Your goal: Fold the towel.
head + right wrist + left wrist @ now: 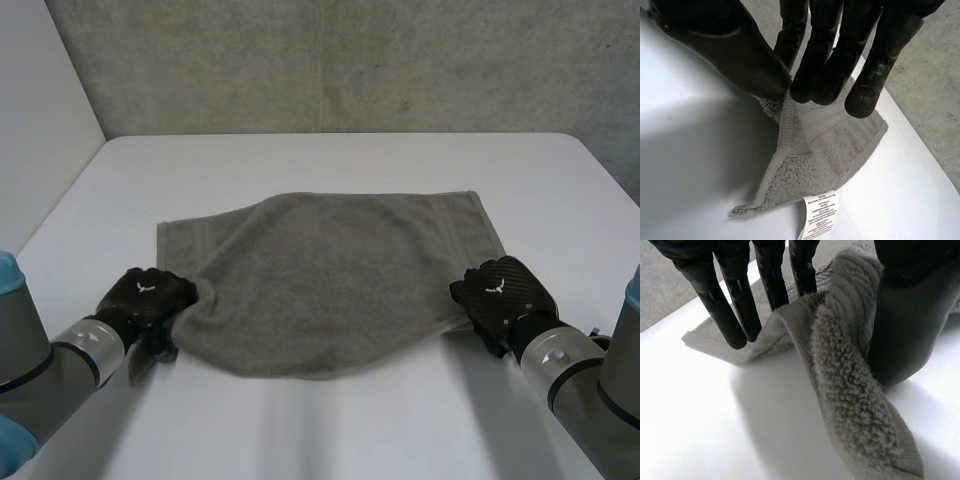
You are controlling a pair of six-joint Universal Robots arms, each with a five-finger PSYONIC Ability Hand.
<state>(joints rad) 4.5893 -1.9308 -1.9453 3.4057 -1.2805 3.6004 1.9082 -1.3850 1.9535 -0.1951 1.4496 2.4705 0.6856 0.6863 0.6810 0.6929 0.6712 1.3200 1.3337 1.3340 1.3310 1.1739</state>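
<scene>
A grey towel (pixel 330 280) lies folded across the white table (pixel 330 165), its near edge sagging in a curve between my two hands. My left hand (pixel 145 295) sits at the towel's left near corner. In the left wrist view its fingers (pixel 735 300) are straight and stand apart from the thumb (pixel 905 315), with a raised fold of towel (pixel 850 390) loose between them and leaning on the thumb. My right hand (pixel 500 295) is at the right near corner. There its thumb and fingers (pixel 825 50) pinch the towel's edge (pixel 820 155), lifting it slightly off the table.
A white care label (pixel 819 215) hangs from the towel's corner below my right hand. A grey wall (pixel 330 60) runs behind the table's far edge, and a pale panel (pixel 40 110) stands at the left. Bare table lies in front of the towel.
</scene>
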